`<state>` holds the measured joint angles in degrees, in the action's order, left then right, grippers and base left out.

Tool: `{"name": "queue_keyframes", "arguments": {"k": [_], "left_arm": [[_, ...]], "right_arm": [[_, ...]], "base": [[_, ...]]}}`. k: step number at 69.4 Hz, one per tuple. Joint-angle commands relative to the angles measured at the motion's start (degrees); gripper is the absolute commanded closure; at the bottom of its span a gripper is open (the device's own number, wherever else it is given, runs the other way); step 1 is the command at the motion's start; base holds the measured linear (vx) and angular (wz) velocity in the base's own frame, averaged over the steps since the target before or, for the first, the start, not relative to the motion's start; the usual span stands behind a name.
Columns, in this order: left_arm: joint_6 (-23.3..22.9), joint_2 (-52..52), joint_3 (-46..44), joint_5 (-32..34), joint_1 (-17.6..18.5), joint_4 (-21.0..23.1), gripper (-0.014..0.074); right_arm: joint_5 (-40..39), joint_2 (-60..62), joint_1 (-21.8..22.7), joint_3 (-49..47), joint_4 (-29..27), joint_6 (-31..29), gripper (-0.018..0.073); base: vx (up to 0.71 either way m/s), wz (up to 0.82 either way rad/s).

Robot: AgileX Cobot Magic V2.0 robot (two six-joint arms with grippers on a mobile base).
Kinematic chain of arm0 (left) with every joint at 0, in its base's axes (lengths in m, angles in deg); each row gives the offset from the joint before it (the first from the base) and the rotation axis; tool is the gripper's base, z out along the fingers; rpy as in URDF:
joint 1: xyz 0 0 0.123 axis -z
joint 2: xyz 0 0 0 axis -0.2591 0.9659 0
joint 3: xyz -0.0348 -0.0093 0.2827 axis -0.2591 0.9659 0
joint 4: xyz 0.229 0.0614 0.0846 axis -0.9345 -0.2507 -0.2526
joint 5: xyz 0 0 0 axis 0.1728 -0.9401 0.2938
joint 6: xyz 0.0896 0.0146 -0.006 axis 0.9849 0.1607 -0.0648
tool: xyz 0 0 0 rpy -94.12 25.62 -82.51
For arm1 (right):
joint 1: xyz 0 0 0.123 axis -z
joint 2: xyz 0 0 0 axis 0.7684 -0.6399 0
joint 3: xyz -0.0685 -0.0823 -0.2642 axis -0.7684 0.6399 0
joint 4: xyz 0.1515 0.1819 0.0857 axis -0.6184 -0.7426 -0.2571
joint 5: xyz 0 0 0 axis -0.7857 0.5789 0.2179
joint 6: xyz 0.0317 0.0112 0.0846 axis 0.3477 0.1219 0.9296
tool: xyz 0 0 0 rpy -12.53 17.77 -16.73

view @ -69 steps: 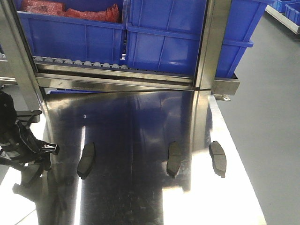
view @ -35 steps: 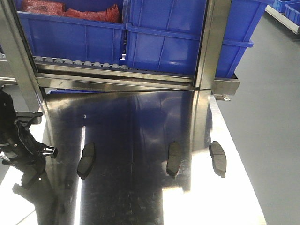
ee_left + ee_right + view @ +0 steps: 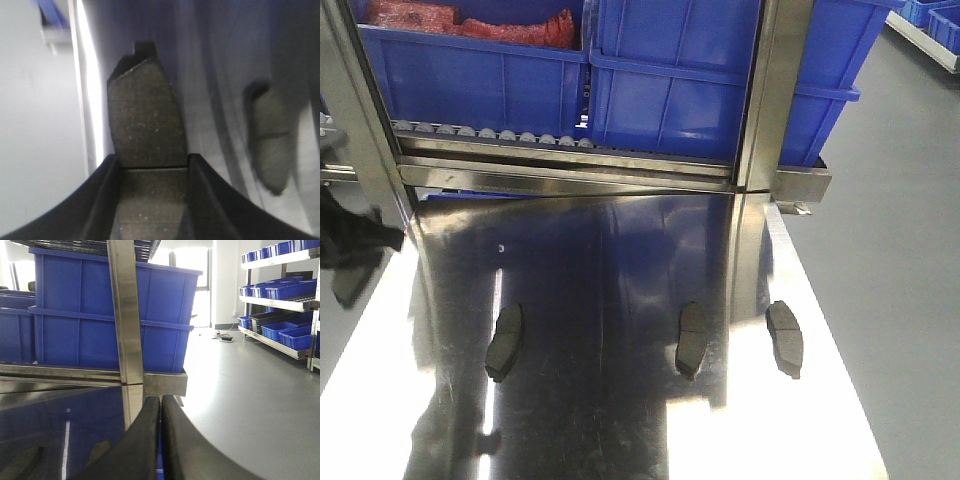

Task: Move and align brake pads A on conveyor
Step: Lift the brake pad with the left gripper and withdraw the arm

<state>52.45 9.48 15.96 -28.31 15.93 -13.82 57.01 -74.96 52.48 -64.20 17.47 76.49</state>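
Three brake pads A lie on the shiny steel table (image 3: pixel 620 420): one at the left (image 3: pixel 505 342), one in the middle (image 3: pixel 692 338), one at the right (image 3: pixel 785 337). My left gripper (image 3: pixel 355 255), blurred at the table's left edge, is shut on another brake pad (image 3: pixel 145 130), which fills the gap between its black fingers (image 3: pixel 100 200) and sticks out ahead. The left pad on the table (image 3: pixel 270 142) shows beside it. My right gripper (image 3: pixel 161 399) is shut with nothing in it, held level well above the table top.
Blue bins (image 3: pixel 670 90) stand on a roller rack behind the table, framed by steel posts (image 3: pixel 770 90). A steel bracket (image 3: pixel 800 185) juts out at the table's back right corner. Grey floor (image 3: pixel 900 300) lies to the right, with more shelving (image 3: pixel 280 290) beyond.
My left gripper has risen almost straight up, carrying its pad, and is now blurred by motion. The three pads on the table have not moved.
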Motion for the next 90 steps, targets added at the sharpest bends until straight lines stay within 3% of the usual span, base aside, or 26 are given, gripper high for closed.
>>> {"name": "queue_keyframes", "arguments": {"k": [1, 13, 41, 64, 90], "left_arm": [[-0.3, -7.7, -1.3, 4.1, 0.2, 0.8, 0.0603], [-0.3, -17.6, 3.2, 9.4, 0.2, 0.8, 0.0602], [-0.3, -44.4, 30.4, 29.2, 0.2, 0.8, 0.0602], [-0.3, -59.9, 45.5, 32.3, 0.2, 0.8, 0.0602], [-0.2, -60.8, 47.3, 30.7, 0.2, 0.8, 0.0602]], "right_arm": [[-4.1, 0.6, 0.4, 0.6, 0.4, -0.3, 0.0571], [-4.1, 0.6, 0.4, 0.6, 0.4, -0.3, 0.0571], [-4.1, 0.6, 0.4, 0.6, 0.4, -0.3, 0.0571], [-4.1, 0.6, 0.4, 0.6, 0.4, -0.3, 0.0571], [-4.1, 0.5, 0.4, 0.6, 0.4, -0.3, 0.0571]], "base": [[0.00, 0.00], [0.00, 0.00], [0.00, 0.00], [0.00, 0.00], [0.00, 0.00]]}}
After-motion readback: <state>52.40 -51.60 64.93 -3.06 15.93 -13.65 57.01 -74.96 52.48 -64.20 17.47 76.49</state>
